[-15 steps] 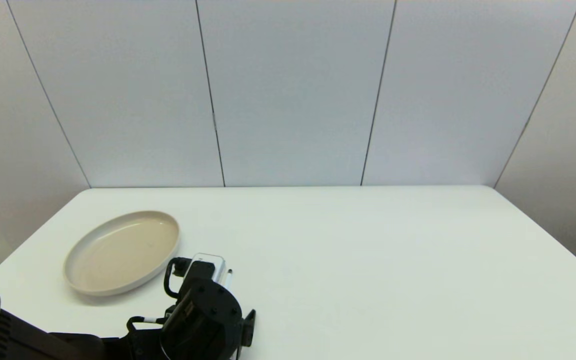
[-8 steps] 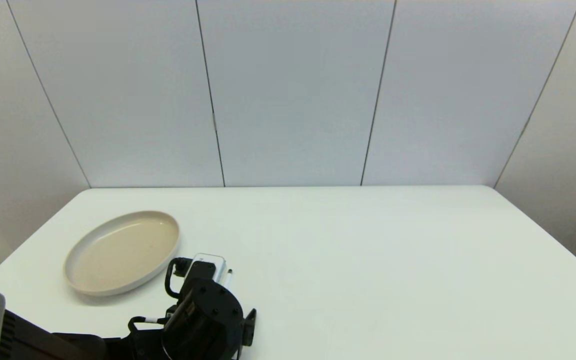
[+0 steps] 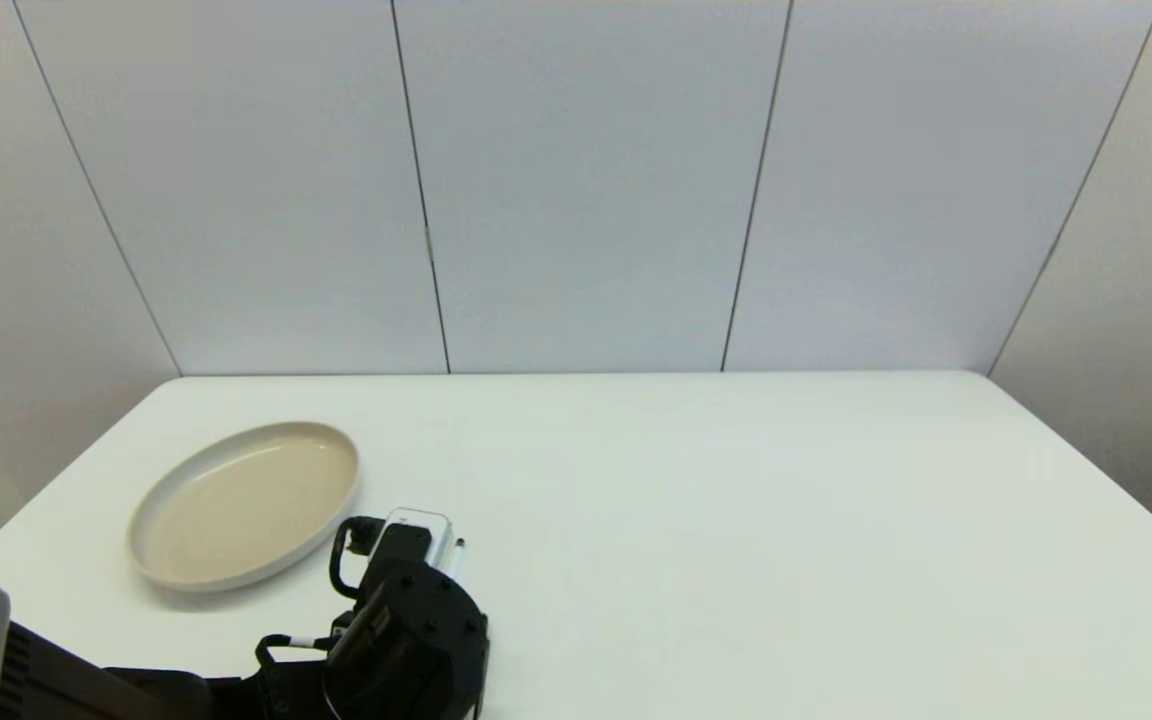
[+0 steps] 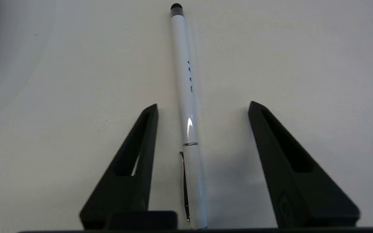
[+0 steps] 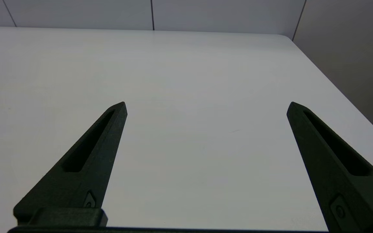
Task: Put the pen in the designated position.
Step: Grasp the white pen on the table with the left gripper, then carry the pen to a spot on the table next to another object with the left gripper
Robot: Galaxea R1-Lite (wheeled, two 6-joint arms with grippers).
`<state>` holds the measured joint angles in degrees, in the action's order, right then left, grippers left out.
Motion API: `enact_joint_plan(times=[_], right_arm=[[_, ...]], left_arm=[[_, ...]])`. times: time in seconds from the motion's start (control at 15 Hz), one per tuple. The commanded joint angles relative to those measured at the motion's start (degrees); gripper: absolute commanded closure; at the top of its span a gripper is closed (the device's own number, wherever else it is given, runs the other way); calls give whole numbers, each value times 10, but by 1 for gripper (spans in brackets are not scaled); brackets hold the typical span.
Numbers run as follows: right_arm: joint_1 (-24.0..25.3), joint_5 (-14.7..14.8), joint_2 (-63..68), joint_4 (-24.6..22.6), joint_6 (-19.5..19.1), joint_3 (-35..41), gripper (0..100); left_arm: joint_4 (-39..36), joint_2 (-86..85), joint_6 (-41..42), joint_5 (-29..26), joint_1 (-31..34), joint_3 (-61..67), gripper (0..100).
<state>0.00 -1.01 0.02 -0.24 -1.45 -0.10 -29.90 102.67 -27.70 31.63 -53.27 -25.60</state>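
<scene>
Your left hand (image 4: 202,106) is hovering low over the tabletop (image 3: 736,520) near its front-left corner, fingers (image 4: 134,161) spread apart and gripping nothing. The pen (image 4: 188,123) is lying flat on the tabletop between them, touching neither, just beside the dish (image 3: 244,503). Your right hand (image 5: 206,106) is sitting wide open, holding nothing, toward the right edge.

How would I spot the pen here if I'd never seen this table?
Find the beige oval dish on the white table. Beside it the left gripper hangs open over the pen: slim, white, dark-tipped, far thinner than the dish.
</scene>
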Motion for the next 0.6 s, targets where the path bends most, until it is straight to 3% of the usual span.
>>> enact_joint_plan(times=[0.07,0.6], right_arm=[[0,0,1,0,0,0,0],[0,0,1,0,0,0,0]], left_arm=[[-2,1,-3,2,0,1,100],[-1,-2,-3,2,0,1,100]])
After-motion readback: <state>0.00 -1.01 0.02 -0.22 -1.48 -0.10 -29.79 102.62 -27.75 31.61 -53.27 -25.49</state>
